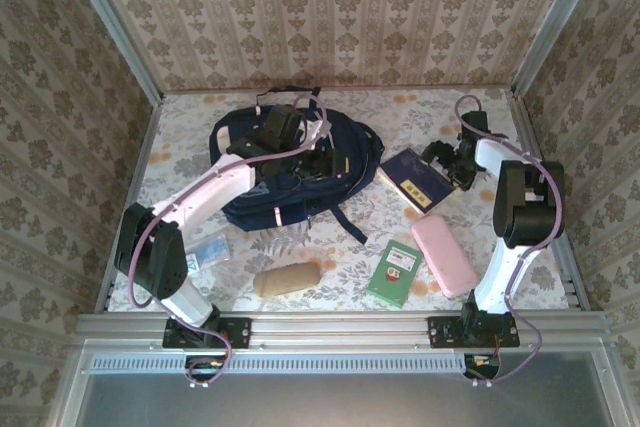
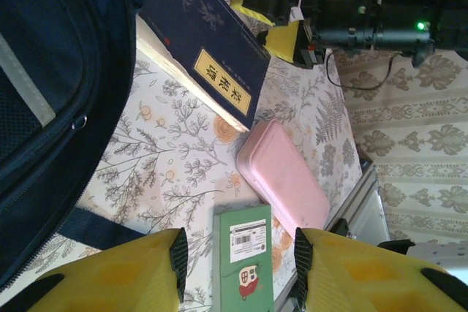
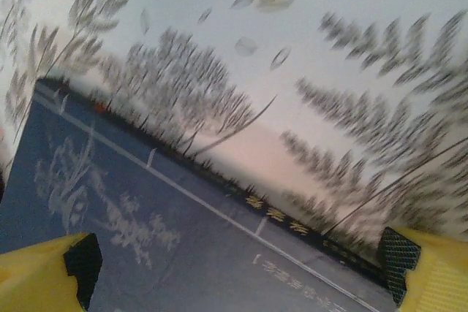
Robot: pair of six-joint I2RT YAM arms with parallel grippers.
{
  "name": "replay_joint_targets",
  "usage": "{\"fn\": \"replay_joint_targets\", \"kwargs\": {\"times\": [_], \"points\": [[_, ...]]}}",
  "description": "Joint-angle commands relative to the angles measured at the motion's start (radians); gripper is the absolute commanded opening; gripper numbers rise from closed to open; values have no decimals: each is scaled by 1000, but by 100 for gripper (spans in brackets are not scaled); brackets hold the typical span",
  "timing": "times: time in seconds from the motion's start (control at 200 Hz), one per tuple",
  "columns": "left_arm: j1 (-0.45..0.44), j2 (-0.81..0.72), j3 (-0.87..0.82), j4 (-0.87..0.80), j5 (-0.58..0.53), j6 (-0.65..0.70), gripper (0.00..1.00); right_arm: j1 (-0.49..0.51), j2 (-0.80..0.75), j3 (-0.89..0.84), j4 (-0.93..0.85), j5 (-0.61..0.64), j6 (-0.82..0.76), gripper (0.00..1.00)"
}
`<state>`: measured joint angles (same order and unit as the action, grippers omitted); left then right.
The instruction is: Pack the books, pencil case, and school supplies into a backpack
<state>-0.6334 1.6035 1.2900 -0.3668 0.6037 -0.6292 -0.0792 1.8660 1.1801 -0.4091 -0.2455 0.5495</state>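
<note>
My right jaws hang spread wide and empty over the navy book (image 3: 183,253), which lies flat on the desk (image 1: 400,112) just right of the backpack (image 1: 290,192). To take it well, I judge I should come down on its spine edge, one pad under and one on the cover. Then I close squarely and lift level so the pages do not fan. The wrist view is blurred, so I cannot tell how near the cover I am. My right arm (image 1: 515,217) bends forward, wrist turned left toward the book. My left arm (image 1: 215,192) reaches across the backpack. My left jaws stand half parted, nothing seen between them. The pink case (image 1: 445,255) and green book (image 1: 393,272) lie nearer me.
</note>
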Motion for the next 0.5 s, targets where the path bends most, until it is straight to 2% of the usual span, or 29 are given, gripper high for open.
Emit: {"fn": "replay_joint_targets", "kwargs": {"times": [0.0, 0.115, 0.28, 0.415, 0.495], "points": [[0, -40, -16, -2, -26, 6, 45, 74, -63, -107, -12, -111, 31, 100], [-1, -37, -29, 1, -53, -7, 45, 144, -132, -185, 15, -138, 32, 100], [-45, -1, -26, 11, -85, -37, 47, 173, -204, -217, 8, -119, 12, 97], [-109, 104, 27, 13, -114, -56, 49, 173, -216, -228, 28, -121, 27, 94], [-126, 190, 44, 53, -89, -94, 50, 172, -209, -230, 31, -95, 47, 93]]}}
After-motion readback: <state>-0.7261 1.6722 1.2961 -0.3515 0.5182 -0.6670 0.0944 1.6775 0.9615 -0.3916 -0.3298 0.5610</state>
